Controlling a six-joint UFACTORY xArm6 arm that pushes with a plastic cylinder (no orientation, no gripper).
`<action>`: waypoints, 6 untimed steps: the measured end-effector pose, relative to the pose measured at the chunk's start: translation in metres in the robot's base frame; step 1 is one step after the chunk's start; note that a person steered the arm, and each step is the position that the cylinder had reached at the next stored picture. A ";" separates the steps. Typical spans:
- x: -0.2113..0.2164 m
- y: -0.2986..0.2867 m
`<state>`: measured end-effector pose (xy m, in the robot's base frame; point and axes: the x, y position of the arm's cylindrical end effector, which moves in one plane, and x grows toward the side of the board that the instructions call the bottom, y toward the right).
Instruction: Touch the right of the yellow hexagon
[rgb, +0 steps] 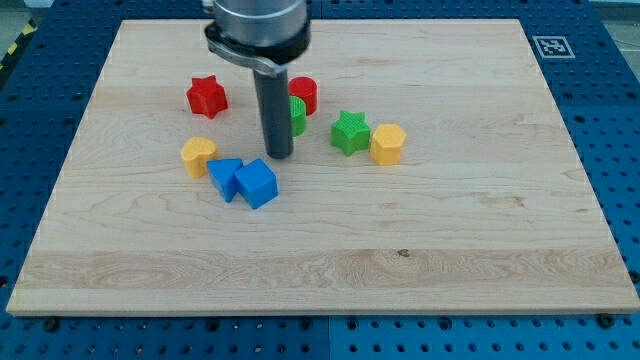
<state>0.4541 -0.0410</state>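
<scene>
My tip (279, 156), a bare rod gripping nothing, is resting just behind the blue cube (257, 184), well left of the yellow hexagon (387, 144).

Pale wooden board (420, 250) on blue perforated table (610, 90); black-white marker tag (553, 46) at board's top-right corner.

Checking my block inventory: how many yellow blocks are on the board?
2. The yellow hexagon sits right of centre, touching the green star. The yellow heart lies at the left, beside the blue blocks. The rod might hide others.
</scene>
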 end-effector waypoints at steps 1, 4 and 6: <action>0.044 0.051; -0.024 0.214; -0.029 0.155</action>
